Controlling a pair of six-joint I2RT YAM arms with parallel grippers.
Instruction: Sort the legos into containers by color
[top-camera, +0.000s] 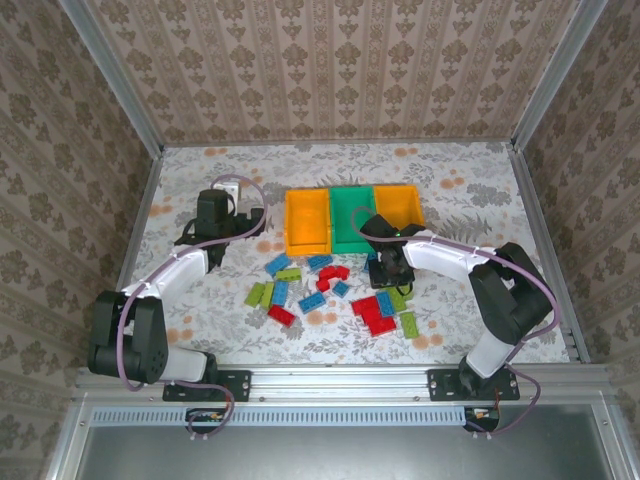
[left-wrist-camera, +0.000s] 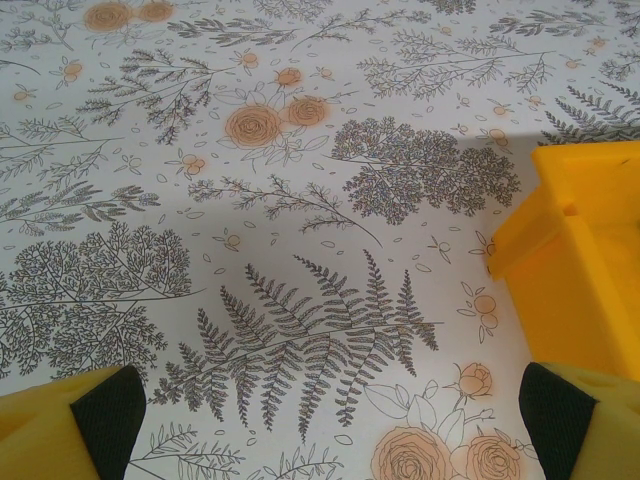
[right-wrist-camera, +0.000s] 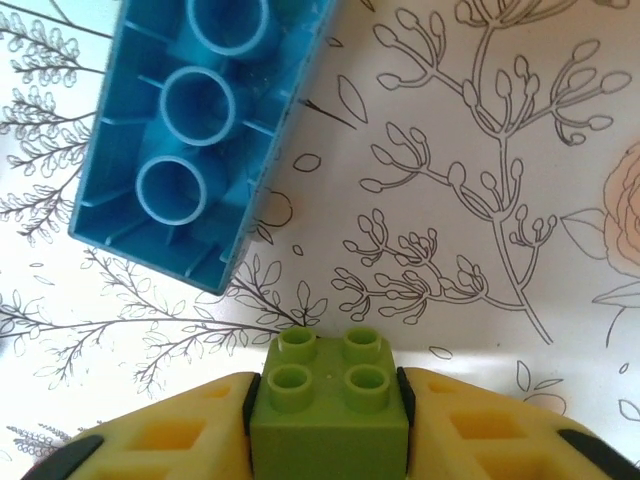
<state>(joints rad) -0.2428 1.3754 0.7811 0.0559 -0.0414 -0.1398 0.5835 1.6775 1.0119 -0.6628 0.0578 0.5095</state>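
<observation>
Your right pincer (right-wrist-camera: 328, 385) had its fingers pressed against both sides of a lime green brick (right-wrist-camera: 330, 430), studs up, close to a blue brick (right-wrist-camera: 200, 130) lying upside down on the surface. The green bin (top-camera: 345, 212) lay just beyond that pincer, away from the arm bases, its long axis running front to back. The right arm was the nearer one. Your left pincer (left-wrist-camera: 335, 405) hung released beside an orange-yellow bin (left-wrist-camera: 585, 260).
</observation>
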